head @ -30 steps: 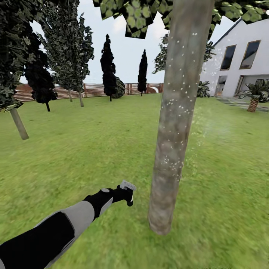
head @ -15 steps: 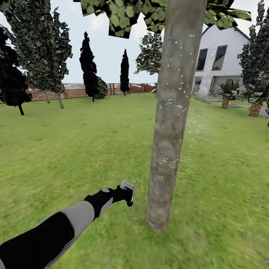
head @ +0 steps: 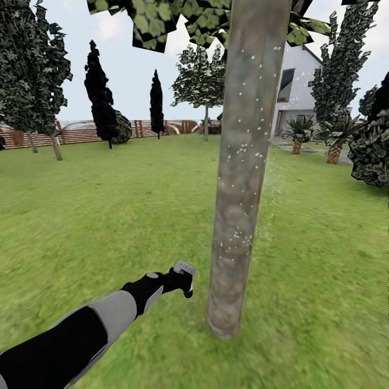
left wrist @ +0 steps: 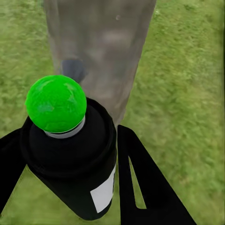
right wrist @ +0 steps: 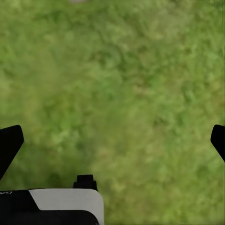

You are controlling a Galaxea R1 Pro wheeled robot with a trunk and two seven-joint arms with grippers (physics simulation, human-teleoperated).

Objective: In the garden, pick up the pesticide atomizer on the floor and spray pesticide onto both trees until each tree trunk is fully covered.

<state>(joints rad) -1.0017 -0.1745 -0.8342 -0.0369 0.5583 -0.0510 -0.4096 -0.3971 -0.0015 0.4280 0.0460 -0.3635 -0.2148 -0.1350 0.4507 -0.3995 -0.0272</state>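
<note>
My left arm reaches forward over the grass lawn, and at its end my left pincer is clamped on the pesticide atomizer. From the head view the light grey part on top of the pincer is the pincer's own. In the left wrist view the atomizer is a dark can with a bright green cap and a white label, and my black fingers press against both of its sides.

Just to the right of that pincer, and slightly beyond it, stands the tree trunk. It is a mottled grey-brown column, leaning a little, with its base on the grass near the pincer. White specks of pesticide are dotted over the bark well above the pincer, and a faint haze hangs at the trunk's right edge. In the left wrist view the trunk rises straight ahead of the atomizer's cap, with a dark blotch on the bark there. Leaves spread overhead.

Far beyond the pincer to the left runs the wooden fence with dark narrow trees before it. Far off to the right stands a white house with small palms.

My right pincer hangs over bare grass. Its two black fingertips show at opposite edges of the right wrist view, spread wide with nothing between them.
</note>
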